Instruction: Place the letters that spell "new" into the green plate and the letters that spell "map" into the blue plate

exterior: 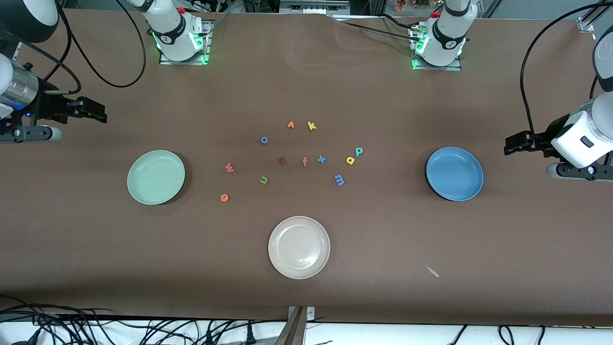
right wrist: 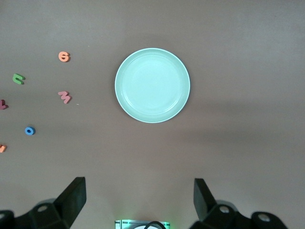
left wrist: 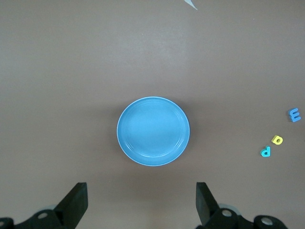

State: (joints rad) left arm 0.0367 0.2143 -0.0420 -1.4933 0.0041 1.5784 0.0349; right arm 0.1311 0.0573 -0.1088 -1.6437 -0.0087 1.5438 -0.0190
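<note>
The green plate [exterior: 156, 177] lies empty toward the right arm's end, with the pinkish w [exterior: 230, 167], green n [exterior: 264, 180] and orange e [exterior: 224, 197] on the table beside it. The blue plate [exterior: 454, 173] lies empty toward the left arm's end, near the blue m [exterior: 339, 180], yellow a [exterior: 350, 160] and teal p [exterior: 358, 151]. My right gripper [exterior: 98, 111] hangs open and empty above the table, looking down on the green plate [right wrist: 152, 85]. My left gripper [exterior: 508, 143] hangs open and empty too, looking down on the blue plate [left wrist: 153, 131].
A cream plate [exterior: 299, 247] sits nearer the front camera, mid-table. Other loose letters lie among the task's own: blue o [exterior: 264, 140], dark red z [exterior: 282, 160], salmon f [exterior: 304, 162], blue x [exterior: 321, 159], yellow k [exterior: 312, 126]. A white scrap [exterior: 432, 271] lies near the front edge.
</note>
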